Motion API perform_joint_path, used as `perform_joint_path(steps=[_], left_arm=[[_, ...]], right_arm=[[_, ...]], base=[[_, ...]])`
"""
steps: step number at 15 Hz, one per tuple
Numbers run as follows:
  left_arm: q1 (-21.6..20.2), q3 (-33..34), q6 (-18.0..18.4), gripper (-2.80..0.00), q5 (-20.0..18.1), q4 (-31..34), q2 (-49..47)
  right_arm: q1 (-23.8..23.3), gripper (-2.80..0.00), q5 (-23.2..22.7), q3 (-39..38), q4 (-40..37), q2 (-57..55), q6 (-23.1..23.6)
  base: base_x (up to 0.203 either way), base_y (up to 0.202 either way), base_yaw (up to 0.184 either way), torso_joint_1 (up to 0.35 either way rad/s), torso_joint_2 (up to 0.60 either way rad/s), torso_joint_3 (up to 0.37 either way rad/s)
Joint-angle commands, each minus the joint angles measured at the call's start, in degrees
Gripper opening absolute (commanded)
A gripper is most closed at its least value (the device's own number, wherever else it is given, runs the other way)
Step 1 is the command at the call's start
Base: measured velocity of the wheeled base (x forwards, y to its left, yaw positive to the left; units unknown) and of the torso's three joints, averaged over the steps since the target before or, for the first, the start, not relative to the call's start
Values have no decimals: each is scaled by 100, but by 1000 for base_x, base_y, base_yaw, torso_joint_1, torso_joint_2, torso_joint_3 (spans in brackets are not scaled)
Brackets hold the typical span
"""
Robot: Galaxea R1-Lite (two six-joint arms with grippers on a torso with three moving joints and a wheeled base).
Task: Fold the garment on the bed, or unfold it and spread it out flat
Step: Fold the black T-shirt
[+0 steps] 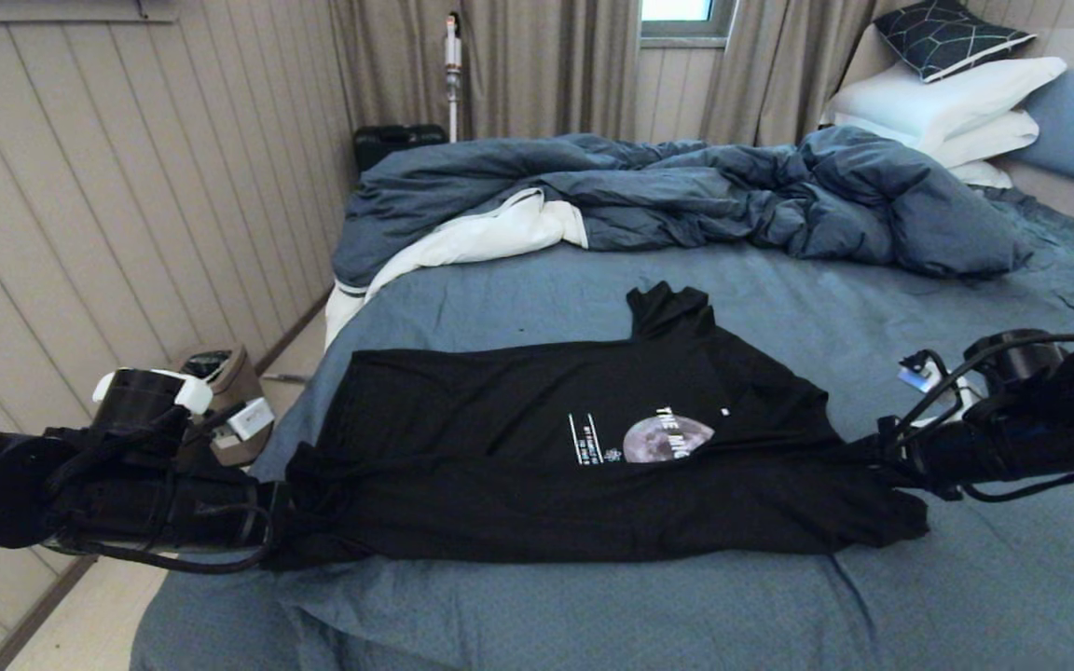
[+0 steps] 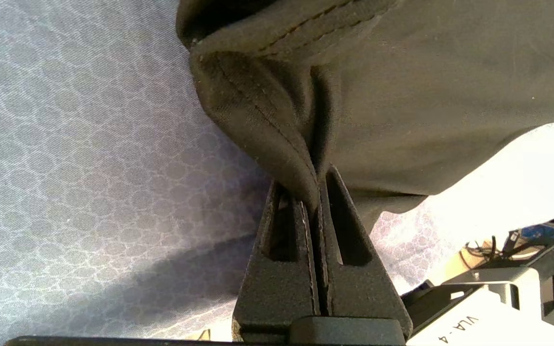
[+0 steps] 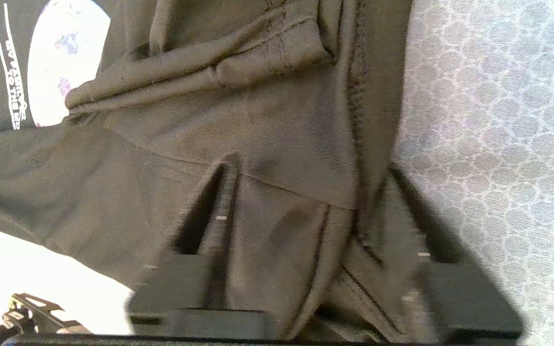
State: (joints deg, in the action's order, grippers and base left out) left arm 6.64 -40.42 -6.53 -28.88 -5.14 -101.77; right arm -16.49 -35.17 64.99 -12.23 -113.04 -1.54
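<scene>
Roughly halfway: black T-shirt (image 1: 593, 457) folded lengthwise mid-bed (image 1: 966, 596), left gripper (image 2: 316, 202) at 9 o'clock pinching its hem tight, right gripper (image 3: 301, 211) at 3 o'clock half-spread around bunched cloth, crosswise fold still pending.

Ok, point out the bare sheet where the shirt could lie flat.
Bare bed sheet runs along the near edge below the garment, and between it and the duvet. Crowded: the duvet heap and pillows at the far end.

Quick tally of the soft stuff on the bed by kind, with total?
Black T-shirt: 1
Blue duvet: 1
White pillows: 3
Dark patterned cushion: 1
Total: 6
</scene>
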Motion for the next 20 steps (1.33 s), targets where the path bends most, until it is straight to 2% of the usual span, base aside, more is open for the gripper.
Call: perform_joint_path(steps=[1,3,8,10,12,14,15,17,20], left_arm=[[21,-1,-6,-280,-21,-4,-36],[172,27,-23,-280,-21,-4,-63],[233,50,-127,-280,-21,18,107],[295,-102,-462,-280,-47,84,419],[471,-414,-702,-280,-20,508,692],[581,-786,-721,-280,-32,1326,974],[642,-888,-723,-280,-25,1533,1015],[715,-879,-726,-280,14,1634,1028],[709,-949,-685,-280,259,1764,1036]], right_arm=[[-13,-280,-25,5,1,0,5],[-13,-280,-25,-12,-8,1,22],[-13,-280,-60,-48,-34,46,83],[-7,-280,-76,-40,-34,54,50],[-12,-280,-97,-4,-51,151,-9],[-28,-280,-124,189,-415,258,-16],[-35,-280,-177,365,-758,262,2],[-87,-280,-349,511,-1348,178,259],[-252,-280,-368,451,-1399,151,408]], base=[[0,0,0,0,0,0],[0,0,0,0,0,0],[0,0,0,0,0,0],[0,0,0,0,0,0],[0,0,0,0,0,0],[0,0,0,0,0,0],[0,0,0,0,0,0],[0,0,0,0,0,0],[0,0,0,0,0,0]])
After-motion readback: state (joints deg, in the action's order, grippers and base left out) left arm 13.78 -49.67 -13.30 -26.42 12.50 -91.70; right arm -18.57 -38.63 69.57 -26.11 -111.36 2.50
